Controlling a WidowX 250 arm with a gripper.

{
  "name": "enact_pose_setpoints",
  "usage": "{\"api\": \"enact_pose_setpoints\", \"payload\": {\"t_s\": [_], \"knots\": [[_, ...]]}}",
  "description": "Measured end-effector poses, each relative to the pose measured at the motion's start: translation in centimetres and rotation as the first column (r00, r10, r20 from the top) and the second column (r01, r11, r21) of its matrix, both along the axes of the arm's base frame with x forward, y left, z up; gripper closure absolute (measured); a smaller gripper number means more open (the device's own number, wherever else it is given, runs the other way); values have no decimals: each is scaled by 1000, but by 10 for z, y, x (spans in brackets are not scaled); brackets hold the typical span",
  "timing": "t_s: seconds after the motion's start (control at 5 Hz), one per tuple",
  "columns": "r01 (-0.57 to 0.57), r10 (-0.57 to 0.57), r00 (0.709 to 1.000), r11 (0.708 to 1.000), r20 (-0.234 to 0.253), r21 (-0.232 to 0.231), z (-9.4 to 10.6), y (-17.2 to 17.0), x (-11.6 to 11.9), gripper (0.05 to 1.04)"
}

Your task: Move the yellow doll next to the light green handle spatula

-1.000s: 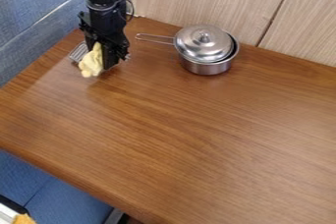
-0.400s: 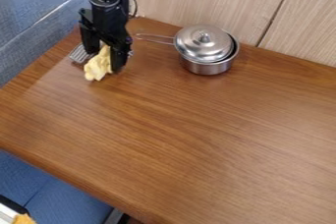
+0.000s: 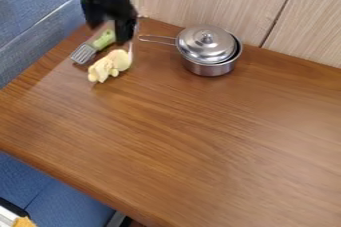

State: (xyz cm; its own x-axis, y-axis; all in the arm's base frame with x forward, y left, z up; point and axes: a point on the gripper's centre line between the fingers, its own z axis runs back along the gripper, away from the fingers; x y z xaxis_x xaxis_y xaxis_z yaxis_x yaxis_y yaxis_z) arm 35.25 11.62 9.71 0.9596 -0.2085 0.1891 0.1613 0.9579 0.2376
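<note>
See the yellow doll [image 3: 110, 65], upper left in the camera view, just beside the light green handle spatula [image 3: 100, 42], presumably set there as asked! Watch the gripper [image 3: 110, 33] above, with wide, empty jaws, likely avoiding a snag.

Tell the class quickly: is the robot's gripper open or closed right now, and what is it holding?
Gripper: open, holding nothing; the yellow doll lies on the table beside the spatula.

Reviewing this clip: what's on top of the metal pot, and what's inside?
A metal lid sits on the pot, off-centre, baring some rim at the right. Whatever is inside is hidden beneath the lid.
</note>
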Motion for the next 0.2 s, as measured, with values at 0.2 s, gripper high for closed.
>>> {"api": "enact_pose_setpoints", "payload": {"t_s": [0.2], "knots": [[45, -42, 994, 999, 100, -24, 22, -9, 7, 83]]}}
